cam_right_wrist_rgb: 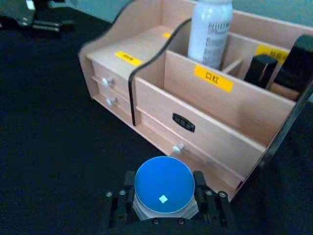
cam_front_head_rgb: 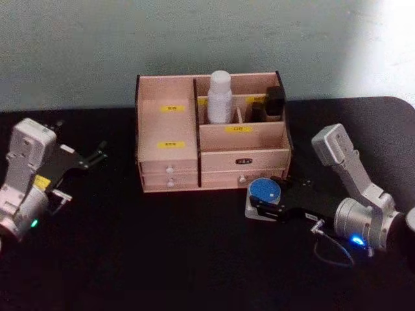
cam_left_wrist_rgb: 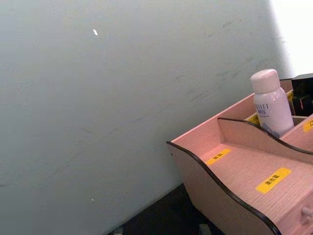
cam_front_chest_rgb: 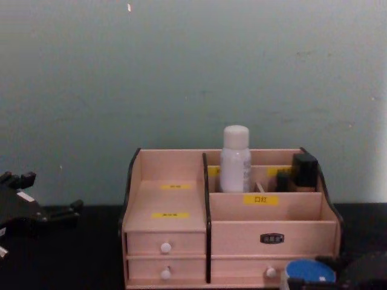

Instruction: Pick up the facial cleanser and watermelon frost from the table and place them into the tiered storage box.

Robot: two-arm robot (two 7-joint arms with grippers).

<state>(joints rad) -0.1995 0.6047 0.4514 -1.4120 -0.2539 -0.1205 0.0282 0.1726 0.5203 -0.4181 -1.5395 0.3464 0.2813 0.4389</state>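
The facial cleanser (cam_front_head_rgb: 219, 97) (cam_left_wrist_rgb: 270, 103) (cam_right_wrist_rgb: 209, 32) (cam_front_chest_rgb: 235, 160), a tall white bottle, stands upright in a back compartment of the tiered storage box (cam_front_head_rgb: 168, 149) (cam_left_wrist_rgb: 234, 161) (cam_right_wrist_rgb: 220, 112) (cam_front_chest_rgb: 169, 199). The watermelon frost (cam_front_head_rgb: 264, 191) (cam_right_wrist_rgb: 164, 182) (cam_front_chest_rgb: 307, 270), a squat jar with a blue lid, sits at table level just in front of the box's right drawers. My right gripper (cam_front_head_rgb: 267, 198) (cam_right_wrist_rgb: 163, 195) is shut on it, one finger against each side. My left gripper (cam_front_head_rgb: 98, 153) (cam_front_chest_rgb: 48, 196) hangs open and empty at the far left, well clear of the box.
Black items (cam_front_head_rgb: 275, 100) (cam_right_wrist_rgb: 296, 63) (cam_front_chest_rgb: 304, 169) fill the box's back right compartments. The box's stepped left compartments hold nothing. The black table (cam_front_head_rgb: 162, 259) spreads around the box, and a pale wall (cam_front_chest_rgb: 181, 72) stands close behind it.
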